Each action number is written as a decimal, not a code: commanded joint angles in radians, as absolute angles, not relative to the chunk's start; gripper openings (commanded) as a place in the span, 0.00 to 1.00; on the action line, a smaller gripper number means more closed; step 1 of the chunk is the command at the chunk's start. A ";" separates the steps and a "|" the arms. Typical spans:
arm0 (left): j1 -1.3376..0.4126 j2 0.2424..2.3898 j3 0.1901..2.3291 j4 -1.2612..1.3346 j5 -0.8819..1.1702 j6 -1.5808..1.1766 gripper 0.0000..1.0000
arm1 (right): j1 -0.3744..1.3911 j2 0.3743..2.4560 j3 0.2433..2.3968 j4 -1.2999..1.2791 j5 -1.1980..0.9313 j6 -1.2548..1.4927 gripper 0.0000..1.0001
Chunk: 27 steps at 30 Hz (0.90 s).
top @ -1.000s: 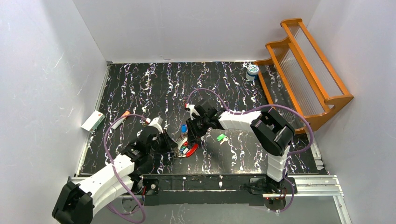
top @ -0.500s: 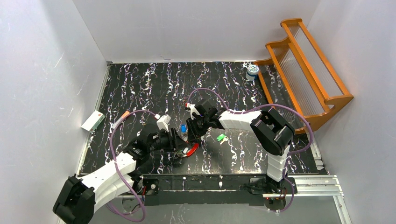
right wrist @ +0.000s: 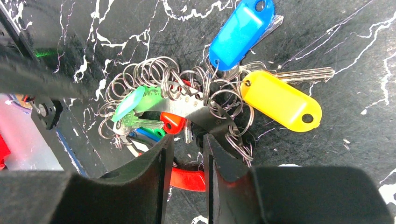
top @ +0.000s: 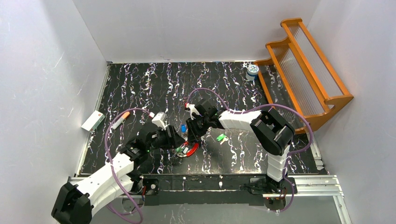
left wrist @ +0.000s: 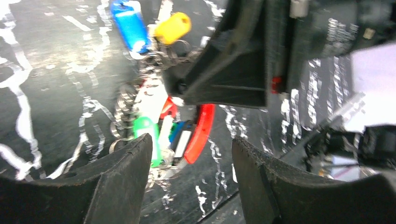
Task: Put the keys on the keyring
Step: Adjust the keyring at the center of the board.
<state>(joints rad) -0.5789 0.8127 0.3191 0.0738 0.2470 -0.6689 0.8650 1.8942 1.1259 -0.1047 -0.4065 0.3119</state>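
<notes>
Likely light, stiff and slippery, the thin silvery metal keyring [right wrist: 187, 105] lies on the table beneath the part-open right gripper [right wrist: 187, 140]; the left gripper [left wrist: 191, 142] is spread open.

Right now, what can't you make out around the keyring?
- Top view: keyring too small, partly under left claw and right claw.
- Left wrist: keyring blurred; right claw's body covers its top.
- Right wrist: part of the keyring; right claw's fingers hide it.

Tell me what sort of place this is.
Probably a robotics lab test cell: plain white walls box in a black marbled tabletop, two robot arms are bolted to a metal rail at its edge, with props like a keyring and a wooden rack.
</notes>
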 commanded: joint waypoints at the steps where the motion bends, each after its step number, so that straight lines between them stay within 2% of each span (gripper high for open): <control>1: -0.581 0.772 0.363 -0.129 -0.018 -0.688 0.61 | 0.858 1.893 1.129 -0.199 -0.343 0.263 0.39; 10: -0.581 0.782 0.349 -0.289 -0.236 -0.819 0.58 | 0.957 1.871 1.232 -0.198 -0.321 0.235 0.37; 16: -0.581 0.754 0.322 -0.296 -0.251 -0.857 0.53 | 1.009 1.888 1.277 -0.199 -0.315 0.229 0.31; 27: -0.581 0.750 0.299 -0.281 -0.230 -0.856 0.51 | 1.048 1.900 1.261 -0.117 -0.354 0.218 0.30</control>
